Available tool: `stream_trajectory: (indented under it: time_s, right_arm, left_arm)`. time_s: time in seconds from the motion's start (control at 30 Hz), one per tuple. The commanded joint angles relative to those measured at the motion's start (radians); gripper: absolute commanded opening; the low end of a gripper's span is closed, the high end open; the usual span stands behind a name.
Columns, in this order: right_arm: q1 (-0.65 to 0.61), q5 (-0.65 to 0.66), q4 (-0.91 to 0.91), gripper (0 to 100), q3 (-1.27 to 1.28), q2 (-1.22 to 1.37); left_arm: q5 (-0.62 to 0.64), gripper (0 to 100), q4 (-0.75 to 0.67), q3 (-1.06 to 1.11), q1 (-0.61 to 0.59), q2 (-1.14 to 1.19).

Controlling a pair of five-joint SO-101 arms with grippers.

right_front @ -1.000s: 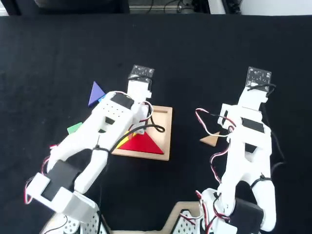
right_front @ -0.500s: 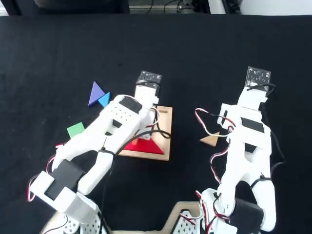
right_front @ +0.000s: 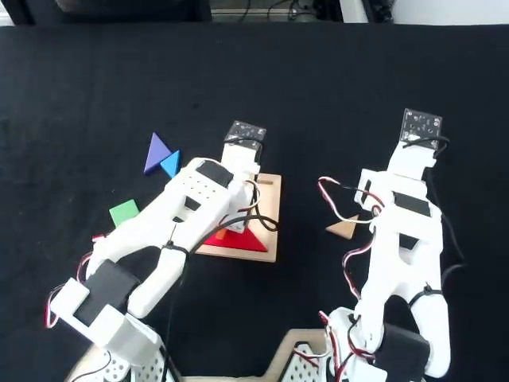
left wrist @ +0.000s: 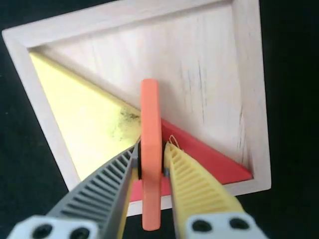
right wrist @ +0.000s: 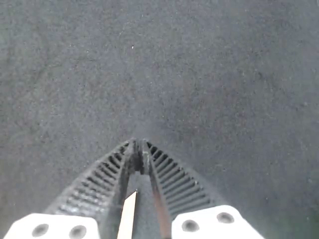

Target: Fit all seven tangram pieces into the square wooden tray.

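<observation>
1. The left claw (left wrist: 151,147) is clenched on an orange piece (left wrist: 150,109). Its grey finger and its yellow finger (left wrist: 187,174) press on the two flat faces, so the piece stands on edge.
2. Seen edge-on like this, the orange piece's outline cannot be told. Whether its far end touches the tray floor cannot be told either.
3. It sits over the square wooden tray (left wrist: 124,17), right above the seam where two pieces already lying in the tray meet.
4. Those two are a yellow triangle (left wrist: 84,119) against one wall and a red triangle (left wrist: 214,162) against the neighbouring wall. Both lie flat, with pale wood floor showing beyond them.
5. From above, the left arm stretches across the tray and covers much of it. A corner of the red triangle pokes out beneath the arm.
6. The right claw (right wrist: 138,149) is pinched shut, fingertips together with nothing between them, above the black worktop (right_front: 358,79).
7. A tan triangle (right_front: 343,228) lies on the worktop just beside the right arm, apart from the tray.
8. On the tray's other side, a purple triangle (right_front: 156,151) and a small blue triangle (right_front: 169,163) lie touching or nearly so.
9. A green square (right_front: 123,212) lies nearer the left arm's base, well apart from that pair.
</observation>
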Motion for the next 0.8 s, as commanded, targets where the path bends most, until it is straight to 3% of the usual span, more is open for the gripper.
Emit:
stream_trajectory:
  time_s: [0.0,0.77]
  right_arm:
    - [-0.012,0.0,-0.017,1.1,-0.028,-0.028]
    - [-0.012,0.002,-0.015,1.1,-0.028,-0.028]
  left_arm:
    - [-0.017,9,0.006,-0.007,0.002,-0.018]
    - [-0.015,12,0.084,-0.071,0.074,-0.018]
